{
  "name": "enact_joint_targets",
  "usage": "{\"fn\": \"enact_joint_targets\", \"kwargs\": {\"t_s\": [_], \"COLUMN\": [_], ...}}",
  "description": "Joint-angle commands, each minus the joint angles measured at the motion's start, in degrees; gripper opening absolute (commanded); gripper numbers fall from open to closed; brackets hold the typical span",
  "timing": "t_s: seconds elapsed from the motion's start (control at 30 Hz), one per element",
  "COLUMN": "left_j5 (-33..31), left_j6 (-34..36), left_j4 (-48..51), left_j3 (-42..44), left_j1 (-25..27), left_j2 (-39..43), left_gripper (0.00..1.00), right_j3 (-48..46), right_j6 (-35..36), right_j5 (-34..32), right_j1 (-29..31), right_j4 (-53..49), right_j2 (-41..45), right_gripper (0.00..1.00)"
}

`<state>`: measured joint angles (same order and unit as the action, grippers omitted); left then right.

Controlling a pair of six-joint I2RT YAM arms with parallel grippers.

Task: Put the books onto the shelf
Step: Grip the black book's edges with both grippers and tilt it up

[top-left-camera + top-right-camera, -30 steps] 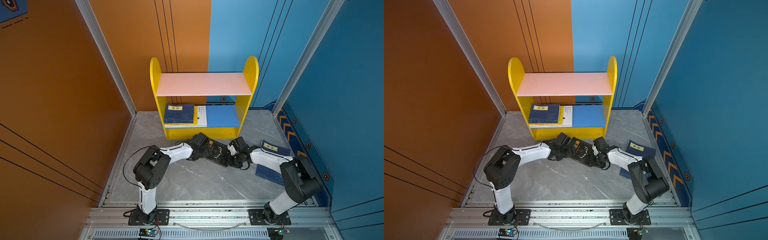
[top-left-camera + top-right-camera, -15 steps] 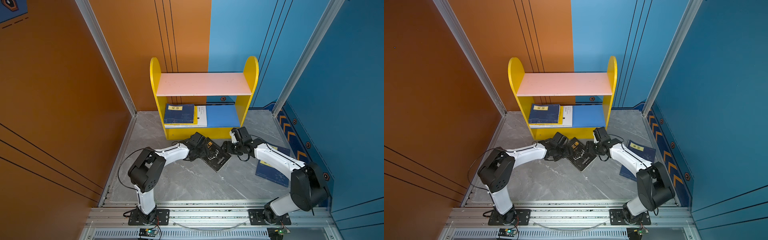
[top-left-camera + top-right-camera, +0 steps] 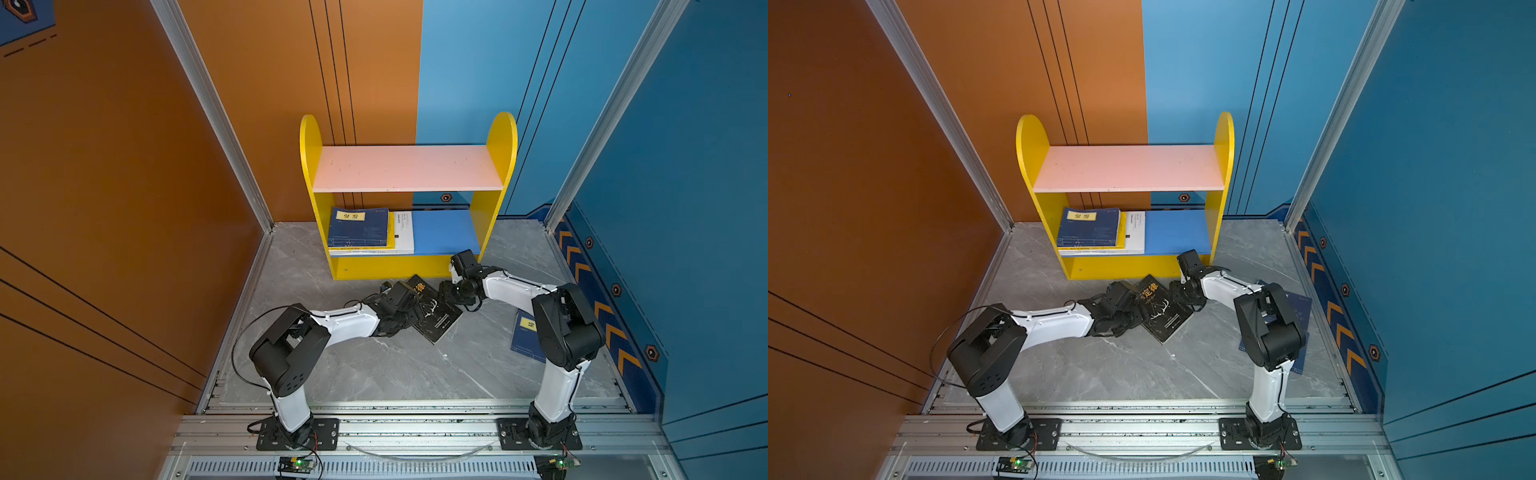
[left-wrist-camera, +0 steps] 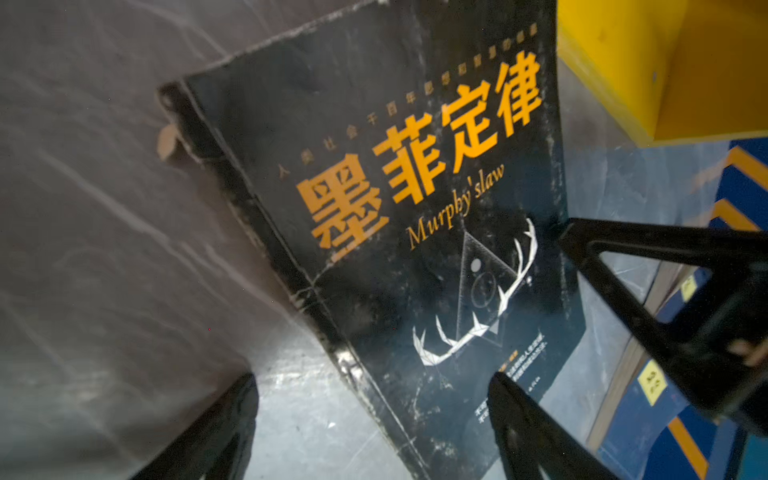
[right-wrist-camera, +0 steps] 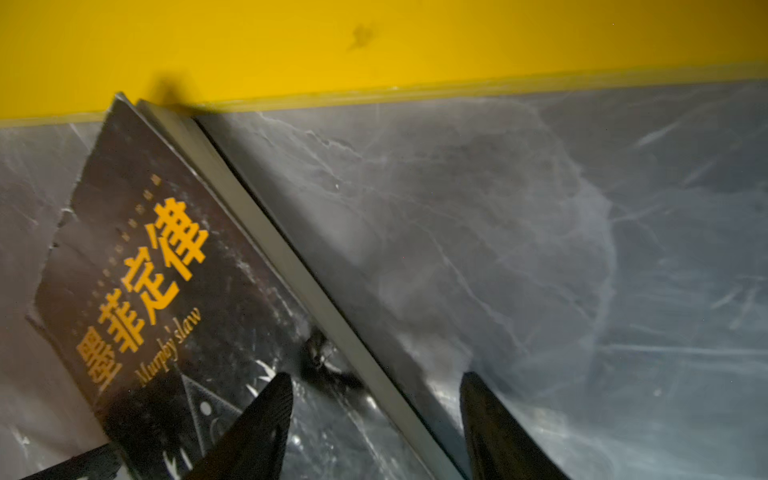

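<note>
Two end effectors are crowding one book. The black book (image 3: 436,311) with the orange characters lies cover-up and skewed on the grey desk (image 3: 374,374), just in front of the shelf (image 3: 399,266). One corner is right up against the yellow base strip (image 5: 374,41). It's flat on the surface.

The left end effector (image 4: 374,378) sits on the spine side with its jaws wide apart. In its wrist view one finger (image 4: 224,428) is over bare desk beside the spine, and the other (image 4: 532,436) is over the cover, near the white antler drawing. Nothing is pinched.

The right end effector (image 5: 376,376) is on the opposite side, at the page edge, and it's spread too. One finger (image 5: 249,436) is over the cover and one (image 5: 498,436) over bare desk, with the grey page edge running between them. Can't really tell whether any fingertip actually touches the book, it's all a bit blurry down there.

In both top views the shelf's blue lower board (image 3: 444,232) carries a flat stack on its left half. A navy book (image 3: 359,226) with a yellow label is on top, a white book (image 3: 405,232) pokes out to the right under it, and there's a sliver of yellow in between. Off to the right, a second navy book (image 3: 523,345) lies on the desk, half hidden behind the right arm (image 3: 561,324).
</note>
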<state>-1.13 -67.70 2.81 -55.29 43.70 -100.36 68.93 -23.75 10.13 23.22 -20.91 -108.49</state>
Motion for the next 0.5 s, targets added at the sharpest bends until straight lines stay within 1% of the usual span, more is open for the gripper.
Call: {"fn": "enact_joint_targets", "kwargs": {"t_s": [0.0, 0.1, 0.17, 0.37, 0.4, 0.47], "left_j5": [-3.6, -5.1, -5.6, -4.5, -4.2, -3.9], "left_j6": [-5.6, -8.1, -9.8, -12.3, -12.5, -12.5], "left_j4": [-2.2, -1.8, -2.4, -7.6, -8.0, -8.8], "left_j3": [2.2, 2.8, 3.5, 5.3, 5.3, 5.3], "left_j1": [1.2, 1.7, 1.8, 2.0, 2.0, 2.1], "left_j2": [0.0, -0.4, -0.7, -2.5, -2.8, -2.9], "left_gripper": [0.87, 0.87, 0.87, 0.87, 0.83, 0.82], "right_j3": [2.0, 2.3, 1.9, -0.2, -0.3, -0.4], "right_j6": [1.5, 2.6, 3.5, 3.8, 3.8, 3.8], "right_j5": [3.8, 7.1, 7.5, 10.0, 10.1, 10.1], "right_j1": [-0.4, 0.2, 1.0, 2.6, 3.0, 3.7], "right_j4": [-0.5, -1.3, -2.2, -2.5, -2.8, -3.0], "right_j2": [-1.4, -2.0, -1.4, -0.1, -0.4, -0.8], "right_gripper": [0.62, 0.56, 0.54, 0.46, 0.45, 0.44]}}
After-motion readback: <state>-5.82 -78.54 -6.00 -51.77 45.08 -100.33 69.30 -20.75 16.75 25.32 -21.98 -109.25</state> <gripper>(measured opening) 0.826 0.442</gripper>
